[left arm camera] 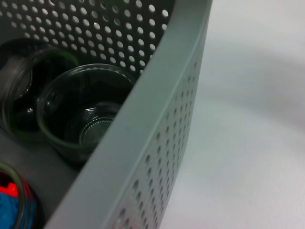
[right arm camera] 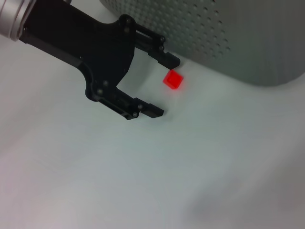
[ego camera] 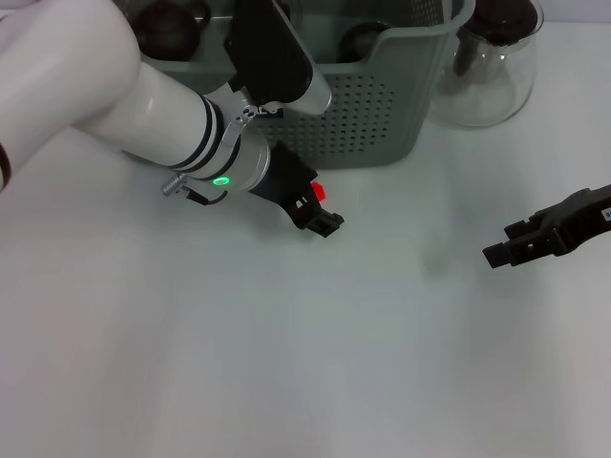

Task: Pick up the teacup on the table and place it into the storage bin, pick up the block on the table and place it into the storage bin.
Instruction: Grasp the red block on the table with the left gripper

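A small red block (ego camera: pixel 318 191) lies on the white table just in front of the grey-green perforated storage bin (ego camera: pixel 382 105). My left gripper (ego camera: pixel 323 212) is low over the table and open. In the right wrist view the block (right arm camera: pixel 172 79) sits between the tips of the left gripper (right arm camera: pixel 166 86), untouched. The left wrist view looks into the bin (left arm camera: pixel 157 119), where a clear glass teacup (left arm camera: pixel 81 114) stands upright beside another glass cup (left arm camera: pixel 19 95). My right gripper (ego camera: pixel 501 250) hovers at the right, open and empty.
A clear glass pitcher (ego camera: pixel 492 67) with a black lid stands right of the bin at the back. Dark round items (ego camera: pixel 172 24) sit in the bin. A cup with red and blue contents (left arm camera: pixel 9 200) shows in a bin corner.
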Controlling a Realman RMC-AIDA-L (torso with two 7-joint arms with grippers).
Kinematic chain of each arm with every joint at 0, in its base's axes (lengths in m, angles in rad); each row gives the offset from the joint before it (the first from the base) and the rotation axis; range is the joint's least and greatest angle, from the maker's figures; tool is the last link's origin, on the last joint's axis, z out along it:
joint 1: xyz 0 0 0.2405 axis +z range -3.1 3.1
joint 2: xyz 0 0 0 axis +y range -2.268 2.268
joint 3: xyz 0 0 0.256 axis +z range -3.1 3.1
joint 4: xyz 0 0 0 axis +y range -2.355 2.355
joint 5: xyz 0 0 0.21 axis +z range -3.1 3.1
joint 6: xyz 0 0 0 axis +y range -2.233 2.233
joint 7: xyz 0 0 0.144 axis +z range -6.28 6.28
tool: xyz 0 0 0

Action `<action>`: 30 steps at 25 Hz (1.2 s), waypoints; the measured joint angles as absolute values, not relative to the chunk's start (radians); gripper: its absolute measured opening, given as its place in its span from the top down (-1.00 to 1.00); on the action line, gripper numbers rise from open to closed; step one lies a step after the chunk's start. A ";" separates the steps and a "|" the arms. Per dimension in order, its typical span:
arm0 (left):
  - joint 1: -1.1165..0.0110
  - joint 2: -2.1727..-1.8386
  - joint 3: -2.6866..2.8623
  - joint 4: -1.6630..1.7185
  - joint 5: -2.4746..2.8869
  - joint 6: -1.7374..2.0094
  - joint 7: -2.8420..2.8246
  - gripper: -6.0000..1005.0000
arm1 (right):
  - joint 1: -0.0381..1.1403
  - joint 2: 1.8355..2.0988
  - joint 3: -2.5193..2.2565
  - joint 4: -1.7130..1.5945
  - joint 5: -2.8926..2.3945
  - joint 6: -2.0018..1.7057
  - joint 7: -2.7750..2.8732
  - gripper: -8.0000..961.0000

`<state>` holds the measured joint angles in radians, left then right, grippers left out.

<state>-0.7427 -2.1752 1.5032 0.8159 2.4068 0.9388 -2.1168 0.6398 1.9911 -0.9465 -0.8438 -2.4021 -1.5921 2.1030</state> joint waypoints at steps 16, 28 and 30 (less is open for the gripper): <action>-0.745 -2.175 1.505 0.814 2.410 0.930 -2.118 -0.07 | 0.640 1.991 -0.946 -0.844 -2.402 -1.592 2.101 -0.37; -0.747 -2.175 1.506 0.804 2.410 0.916 -2.118 0.39 | 0.641 1.991 -0.946 -0.844 -2.402 -1.592 2.102 -0.37; -0.747 -2.175 1.506 0.802 2.410 0.916 -2.118 0.38 | 0.641 1.991 -0.946 -0.844 -2.402 -1.592 2.102 -0.37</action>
<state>-0.7471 -2.1752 1.5061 0.8016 2.4099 0.9157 -2.1184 0.6413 1.9911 -0.9464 -0.8436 -2.4021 -1.5923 2.1020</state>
